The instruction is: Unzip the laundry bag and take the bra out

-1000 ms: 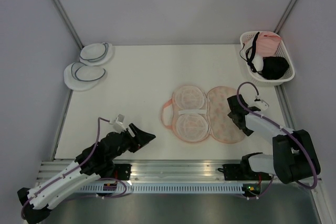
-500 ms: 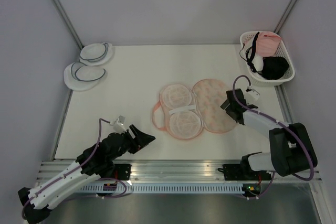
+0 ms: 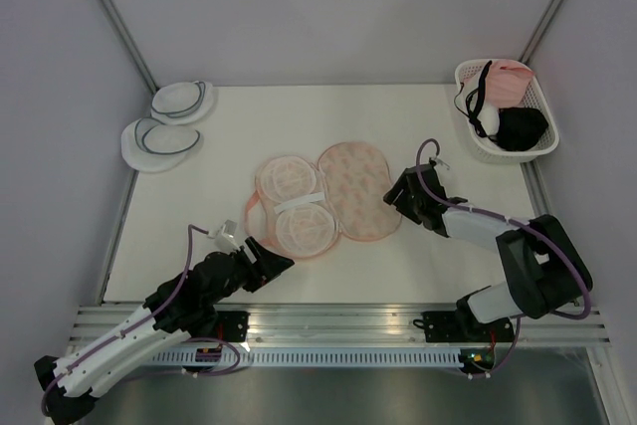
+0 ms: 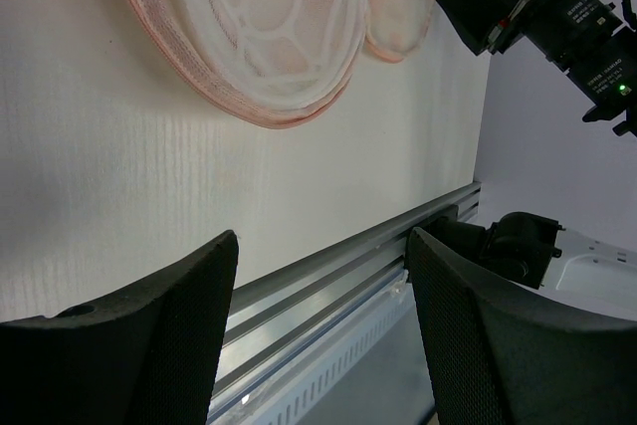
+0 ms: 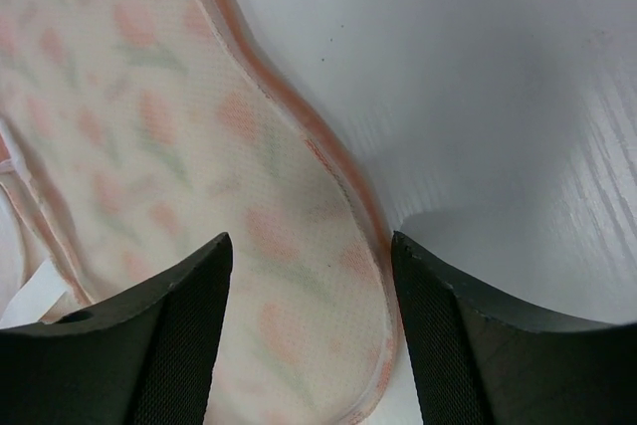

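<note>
a white table (image 3: 199, 216) between pale walls, with the laundry bag (image 3: 323, 201) laid open flat near its middle.
the mesh-lined half is turned up on the left, the floral half on the right. the right gripper (image 3: 396, 191) is held wide open at the floral half's right edge, the pink trim seen between its fingers (image 5: 169, 345), nothing clamped. the left gripper (image 3: 282, 261) is spread open and empty just short of the bag's near edge. the bra (image 3: 485, 118), white-cupped with black straps, is found in the basket (image 3: 516, 154) at the far right corner, beside a pink garment (image 3: 510, 82) and a black garment (image 3: 520, 128).
</note>
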Robot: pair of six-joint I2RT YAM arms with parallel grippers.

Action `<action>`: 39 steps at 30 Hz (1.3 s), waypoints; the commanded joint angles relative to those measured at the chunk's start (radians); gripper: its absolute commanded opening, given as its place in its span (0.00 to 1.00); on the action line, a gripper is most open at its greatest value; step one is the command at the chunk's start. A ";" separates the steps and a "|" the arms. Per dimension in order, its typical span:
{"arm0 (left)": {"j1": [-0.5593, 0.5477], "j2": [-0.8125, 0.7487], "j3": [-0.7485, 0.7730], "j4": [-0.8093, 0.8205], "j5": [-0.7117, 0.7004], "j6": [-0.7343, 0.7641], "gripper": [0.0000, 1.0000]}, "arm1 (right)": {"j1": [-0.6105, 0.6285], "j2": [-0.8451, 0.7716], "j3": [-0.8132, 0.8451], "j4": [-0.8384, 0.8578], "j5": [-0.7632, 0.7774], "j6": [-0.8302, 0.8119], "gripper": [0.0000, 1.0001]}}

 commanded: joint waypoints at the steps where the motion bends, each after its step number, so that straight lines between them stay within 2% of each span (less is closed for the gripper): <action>1: 0.002 -0.011 0.007 -0.006 -0.013 -0.024 0.74 | 0.035 0.015 -0.040 -0.279 0.058 -0.007 0.70; 4: 0.002 -0.014 0.016 -0.015 -0.021 -0.023 0.74 | 0.061 0.001 0.005 -0.340 0.113 -0.037 0.67; 7: 0.002 -0.014 0.027 -0.020 -0.028 -0.018 0.74 | 0.096 0.009 0.026 -0.394 0.156 -0.044 0.56; 8: 0.002 -0.014 0.033 -0.020 -0.028 -0.017 0.74 | 0.107 0.007 0.029 -0.400 0.171 -0.044 0.42; 10: 0.002 -0.012 0.036 -0.026 -0.030 -0.015 0.74 | 0.130 0.006 0.022 -0.394 0.188 -0.036 0.27; 11: 0.003 -0.014 0.039 -0.028 -0.032 -0.017 0.74 | 0.135 0.009 0.010 -0.388 0.187 -0.031 0.14; 14: 0.003 -0.017 0.045 -0.040 -0.030 -0.015 0.73 | 0.138 0.024 -0.009 -0.362 0.185 -0.030 0.01; 19: 0.003 -0.024 0.065 -0.066 -0.036 -0.007 0.73 | 0.137 -0.022 -0.012 -0.391 0.252 -0.021 0.00; 23: 0.003 -0.040 0.091 -0.092 -0.047 0.000 0.73 | 0.137 -0.267 0.009 -0.507 0.444 0.005 0.00; 27: 0.002 -0.055 0.103 -0.126 -0.061 0.003 0.73 | 0.137 -0.486 0.095 -0.703 0.647 -0.017 0.00; 29: 0.002 -0.057 0.108 -0.137 -0.067 0.006 0.73 | 0.137 -0.560 0.164 -0.743 0.694 -0.088 0.00; 30: 0.002 -0.063 0.111 -0.146 -0.071 0.005 0.73 | 0.137 -0.570 0.207 -0.750 0.704 -0.173 0.00; 33: 0.002 -0.073 0.111 -0.157 -0.076 0.006 0.73 | 0.137 -0.545 0.259 -0.687 0.606 -0.353 0.01; 34: 0.002 -0.083 0.110 -0.160 -0.076 0.000 0.73 | 0.138 -0.528 0.270 -0.656 0.466 -0.404 0.00; 35: 0.002 -0.087 0.108 -0.164 -0.076 0.000 0.74 | 0.143 -0.486 0.275 -0.598 0.393 -0.506 0.01; 36: 0.003 -0.092 0.106 -0.164 -0.071 -0.006 0.73 | 0.170 -0.458 0.276 -0.567 0.278 -0.545 0.00; 39: 0.002 -0.106 0.103 -0.170 -0.071 -0.015 0.73 | 0.294 -0.363 0.249 -0.459 0.216 -0.645 0.00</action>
